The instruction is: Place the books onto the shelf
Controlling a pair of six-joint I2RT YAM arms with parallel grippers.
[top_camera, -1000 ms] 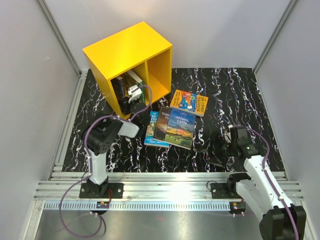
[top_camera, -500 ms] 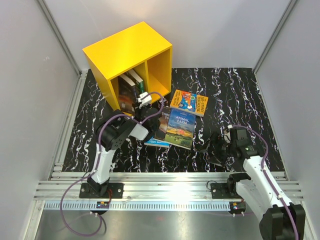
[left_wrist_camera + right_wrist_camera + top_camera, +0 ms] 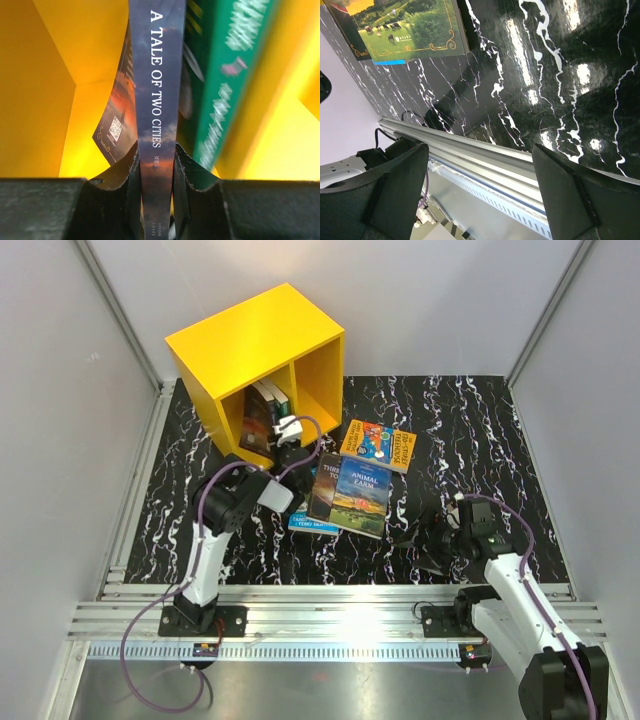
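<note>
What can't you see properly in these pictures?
- Left wrist view: the green book beside the Tale of Two Cities book is blurred, so its title is unreadable.
- Top view: the blue book lies under a dark book; only an edge shows.
- Top view: the shelf roof hides the back of both compartments.
- Right wrist view: the picture's top edge cuts off most of the Animal Farm book.

The shelf (image 3: 255, 350) sits upper left on the table (image 3: 480, 430). In its left compartment stands A Tale of Two Cities (image 3: 156, 100), with a second book (image 3: 225, 90) at its right (leaning). At centre frame, Animal Farm (image 3: 362, 495) tops two overlapping books (image 3: 323, 480); a separate book (image 3: 378, 445) lies just above.
</note>
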